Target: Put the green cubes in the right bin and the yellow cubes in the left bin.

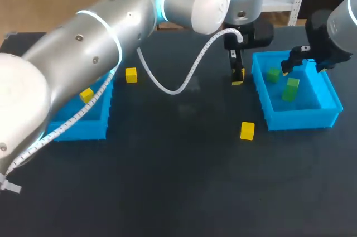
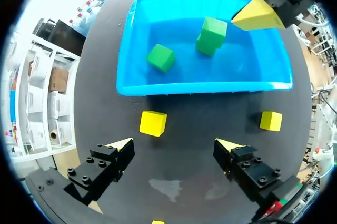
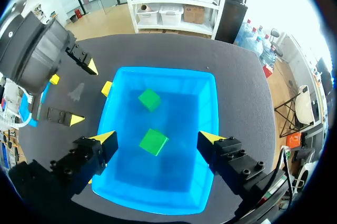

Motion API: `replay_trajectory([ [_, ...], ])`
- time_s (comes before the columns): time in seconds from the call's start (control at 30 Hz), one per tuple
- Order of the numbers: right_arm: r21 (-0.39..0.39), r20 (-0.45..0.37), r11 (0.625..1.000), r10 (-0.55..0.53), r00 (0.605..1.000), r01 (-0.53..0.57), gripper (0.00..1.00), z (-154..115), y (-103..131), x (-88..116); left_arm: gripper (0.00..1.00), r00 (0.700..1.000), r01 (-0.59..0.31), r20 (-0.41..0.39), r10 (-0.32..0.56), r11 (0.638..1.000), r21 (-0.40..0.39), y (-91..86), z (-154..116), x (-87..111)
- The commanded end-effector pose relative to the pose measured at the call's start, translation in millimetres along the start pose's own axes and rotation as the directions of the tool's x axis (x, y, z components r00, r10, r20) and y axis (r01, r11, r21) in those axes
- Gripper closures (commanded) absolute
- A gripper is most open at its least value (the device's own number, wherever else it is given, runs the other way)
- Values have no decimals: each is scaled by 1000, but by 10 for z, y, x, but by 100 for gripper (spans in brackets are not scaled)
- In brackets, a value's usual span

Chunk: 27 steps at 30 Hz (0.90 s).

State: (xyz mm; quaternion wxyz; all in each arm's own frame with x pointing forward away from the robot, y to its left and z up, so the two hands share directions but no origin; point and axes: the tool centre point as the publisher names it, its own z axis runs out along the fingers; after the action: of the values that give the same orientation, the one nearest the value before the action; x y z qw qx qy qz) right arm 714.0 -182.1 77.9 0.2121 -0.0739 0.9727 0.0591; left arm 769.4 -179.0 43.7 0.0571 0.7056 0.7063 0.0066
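Holds the left gripper [image 2: 174, 147] wide open and empty over the table [image 1: 167, 181], just left of the right bin [image 2: 126, 50]. Shows from the left wrist a first yellow cube [image 2: 153, 123] lying on the table between that gripper and the bin's left wall, touched by neither finger; all but hides it behind the fingers in the head view. Places a second yellow cube [image 1: 247, 130] on the table near the bin's near left corner. Holds the right gripper [image 3: 158, 140] open too, grasping nothing, above the right bin, with two green cubes stacked on the bin floor beneath it and a third green cube [image 3: 149, 99] apart from them, nearer the left wall. Shows from the head camera the left bin [image 1: 83, 128] at the table's left, a third yellow cube [image 1: 86, 95] inside it and a fourth yellow cube [image 1: 131, 75] on the table just past its far right corner.
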Motion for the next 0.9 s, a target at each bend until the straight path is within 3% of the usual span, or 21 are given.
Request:
replay_trajectory([
  [0.03,3,4,1000,1,1000,-1,0,-4,3,14,0,1000,2,-3,-2,1000,19,63,53,-29],
  [0.9,3,4,1000,1,1000,-1,0,-4,3,14,0,999,27,33,-28,1000,15,192,319,-107],
])
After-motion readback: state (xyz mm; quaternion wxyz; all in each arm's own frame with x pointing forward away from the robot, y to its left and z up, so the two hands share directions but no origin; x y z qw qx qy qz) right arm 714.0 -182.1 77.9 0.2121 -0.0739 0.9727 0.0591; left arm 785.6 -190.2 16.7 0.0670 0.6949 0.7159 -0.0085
